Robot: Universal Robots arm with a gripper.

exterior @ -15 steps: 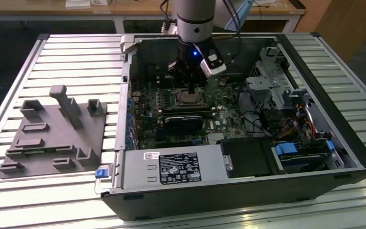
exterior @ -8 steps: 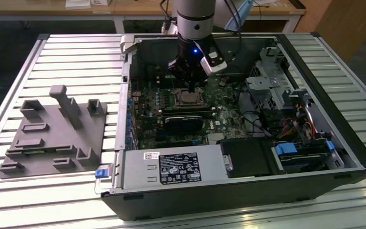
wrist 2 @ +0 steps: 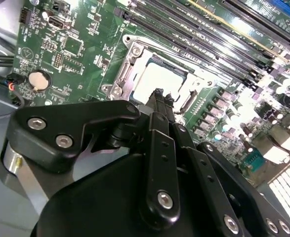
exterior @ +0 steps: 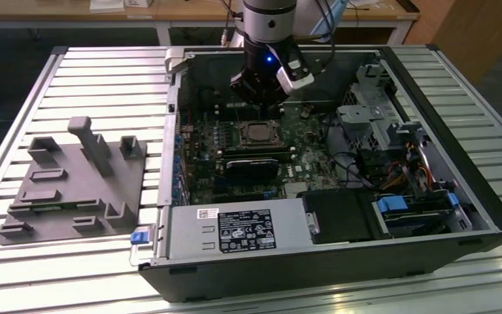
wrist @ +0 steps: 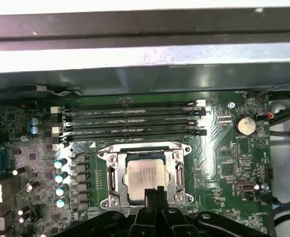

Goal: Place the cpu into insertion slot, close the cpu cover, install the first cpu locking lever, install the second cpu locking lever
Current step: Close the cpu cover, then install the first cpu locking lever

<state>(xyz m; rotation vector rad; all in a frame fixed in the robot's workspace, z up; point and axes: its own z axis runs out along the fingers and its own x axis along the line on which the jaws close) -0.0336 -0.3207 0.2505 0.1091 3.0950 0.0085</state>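
A slatted metal worktop carries an open computer case lying on its side, with a grey moulded fixture beside it towards the exterior view's left and a wooden desk behind. The case holds a green motherboard, a silver power supply along its near wall and drive bays towards the exterior view's right. The cpu lies flat in the insertion slot, pale metal top facing up, its edges running parallel to the long black memory slots just beside it. The silver cpu cover frames the chip on all sides. The gripper hangs just over the chip's edge, its fingers drawn together and gripping nothing.
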